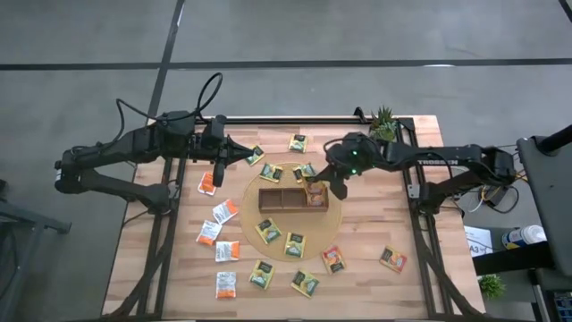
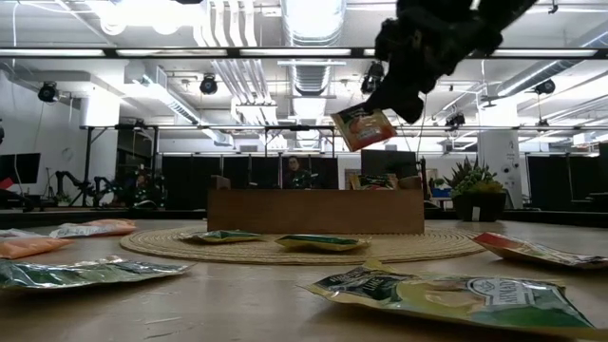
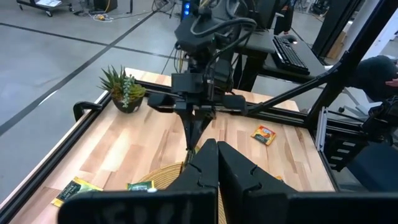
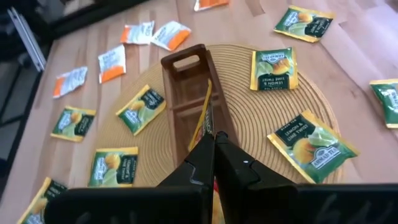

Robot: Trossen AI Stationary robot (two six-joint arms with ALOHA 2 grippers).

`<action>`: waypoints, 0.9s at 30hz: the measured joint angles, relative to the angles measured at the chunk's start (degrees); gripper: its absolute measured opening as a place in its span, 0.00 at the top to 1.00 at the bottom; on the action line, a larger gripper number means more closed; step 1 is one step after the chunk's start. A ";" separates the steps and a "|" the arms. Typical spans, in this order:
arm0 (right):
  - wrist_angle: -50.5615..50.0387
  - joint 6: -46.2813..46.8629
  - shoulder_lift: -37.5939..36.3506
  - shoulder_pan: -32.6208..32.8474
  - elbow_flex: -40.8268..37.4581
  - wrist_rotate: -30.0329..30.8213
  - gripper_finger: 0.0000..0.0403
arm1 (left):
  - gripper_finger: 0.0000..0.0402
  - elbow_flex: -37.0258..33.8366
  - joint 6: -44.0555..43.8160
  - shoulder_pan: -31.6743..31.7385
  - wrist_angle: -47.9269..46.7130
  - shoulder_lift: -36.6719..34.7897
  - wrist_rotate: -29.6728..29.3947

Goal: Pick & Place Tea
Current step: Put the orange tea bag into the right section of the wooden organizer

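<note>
At the left edge of the table the left arm waits, its left gripper (image 1: 243, 154) closed on nothing and held above the back left part of the table near a green sachet (image 1: 256, 155). Below it, white-and-orange sachets (image 1: 224, 211) lie scattered on the bare wood of the table (image 1: 375, 224), well apart from the tray. In the middle sits a round woven mat (image 1: 250, 192) with the wooden tray (image 1: 281, 198) on it; more green sachets (image 1: 268, 231) lie flat on the mat's near rim and on the wood before it. Above the tray's right end hangs the right gripper (image 1: 319, 190), its fingers pinched on an orange-red sachet (image 2: 364, 127). In the low view that sachet is tilted in the air, clear above the tray's top edge and not touching it. The right wrist view shows it edge-on over the tray's compartments, one of which already holds a sachet standing on edge. Farther right, two more red sachets lie on the wood, and a small potted plant (image 1: 384, 122) stands at the back right corner.
</note>
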 joint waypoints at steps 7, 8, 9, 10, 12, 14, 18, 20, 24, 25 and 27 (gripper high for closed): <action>12.04 1.90 -1.45 -0.04 -8.95 0.00 0.98 | 1.00 0.00 -0.13 0.00 -0.02 0.00 0.00; 12.89 1.87 -1.45 -0.04 -10.00 0.00 0.98 | 1.00 0.00 -0.15 0.00 -0.02 0.00 0.00; 14.04 1.89 -1.45 -0.04 -11.01 0.00 0.98 | 1.00 0.00 -0.30 0.02 0.00 0.02 0.00; 15.23 2.04 -1.45 -0.04 -12.02 0.01 0.98 | 1.00 0.00 -0.59 0.00 -0.01 0.01 0.01; 17.80 2.11 -1.45 -0.08 -13.68 0.00 0.98 | 1.00 0.00 -0.96 0.00 0.01 0.01 0.00; 20.76 2.11 -1.45 -0.38 -15.02 0.00 0.98 | 1.00 0.00 -1.09 0.01 0.00 0.01 0.00; 23.81 0.14 -1.45 -1.10 -17.46 0.05 0.98 | 1.00 0.00 -1.18 0.00 0.02 0.00 0.00; 25.44 -0.01 -1.45 -1.41 -18.67 0.03 0.98 | 1.00 0.00 -1.29 0.00 0.01 0.01 0.00; 30.02 0.38 -1.45 -1.91 -20.95 0.01 0.98 | 1.00 0.00 -1.76 0.00 0.02 0.00 0.00; 31.32 0.52 -1.45 -1.95 -21.27 0.00 0.98 | 1.00 0.00 -1.96 0.01 0.02 0.00 0.00; 32.41 0.52 -1.45 -1.95 -21.64 0.00 0.98 | 1.00 0.00 -2.33 0.00 0.02 0.01 0.00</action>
